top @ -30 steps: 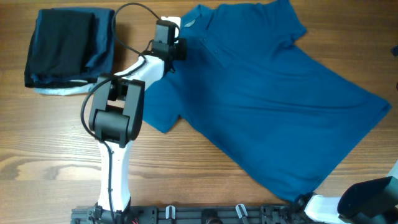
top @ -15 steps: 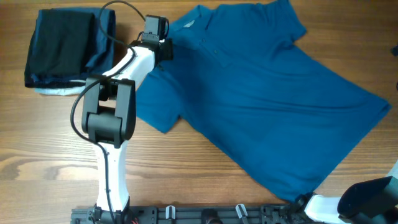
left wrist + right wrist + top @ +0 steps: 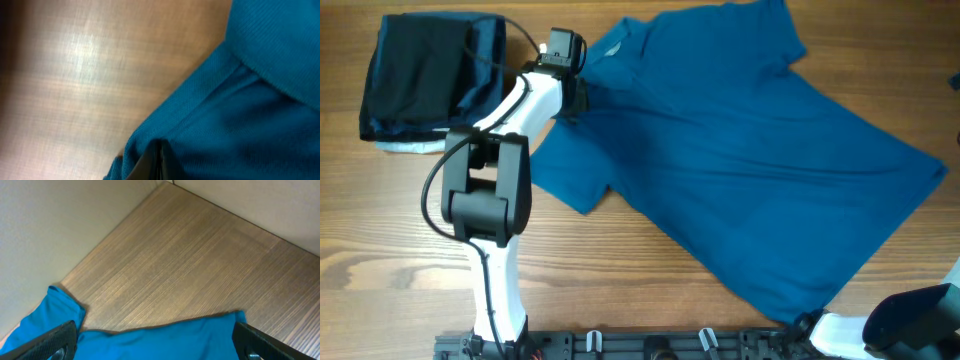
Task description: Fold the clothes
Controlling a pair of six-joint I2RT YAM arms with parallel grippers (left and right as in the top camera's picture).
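The left gripper [image 3: 565, 62] had slid leftward off the button placket to the shoulder edge of the polo shirt [image 3: 740, 170], close by the collar. Its wrist view showed blue cloth bunched against a dark fingertip, and I could not tell whether the fingers were pinched on it. The shirt lay spread to its right across the wooden table [image 3: 400, 230]. Folded dark garments [image 3: 425, 75] sat just to its left. The right gripper [image 3: 154, 347] hung with fingers wide apart above an edge of the shirt.
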